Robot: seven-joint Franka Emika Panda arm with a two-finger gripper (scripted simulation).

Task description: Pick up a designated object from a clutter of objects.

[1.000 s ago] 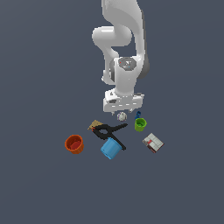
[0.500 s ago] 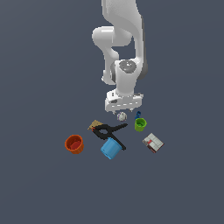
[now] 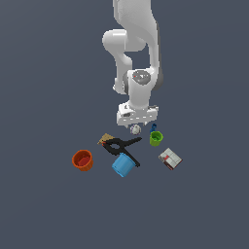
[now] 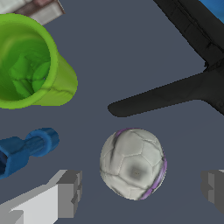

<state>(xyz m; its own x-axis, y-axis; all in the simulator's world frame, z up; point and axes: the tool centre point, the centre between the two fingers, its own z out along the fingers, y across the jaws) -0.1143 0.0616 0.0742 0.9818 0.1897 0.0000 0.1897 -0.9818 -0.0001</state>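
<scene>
The ball [image 4: 132, 162], off-white with grey panels, faint seams and a purple streak along its edge, lies on the dark surface [image 3: 48, 204] directly between the two fingers of the gripper [image 4: 142, 192]. The fingers stand apart on either side of it, neither pad touching, so the gripper is released and holding nothing. In the exterior view the ball [image 3: 136, 129] shows just under the gripper [image 3: 137, 124], which hangs low over it.

I judge the ball light and fairly firm, but smooth and round, so it is apt to roll or squirt out if the pads close off-centre. The sound hold is across its widest girth, pads on opposite sides, low enough to pass the midline.

Nearest the gripper on one side is the long handle of the black clamp [image 4: 192, 65], whose tip ends just short of the ball without touching it. On the other side lie a small blue bit [image 4: 26, 151] and, beyond it, the green cup [image 4: 30, 61], upright with its mouth showing; both are near but apart from the ball. A finger closing in might brush the blue bit.

Farther from the gripper, the blue cup [image 3: 122, 165] rests under the clamp, a tan bit [image 3: 103, 140] at the clamp's far end, the red-and-white box [image 3: 169, 158] past the green cup, and the orange cup [image 3: 82, 160] well apart.
</scene>
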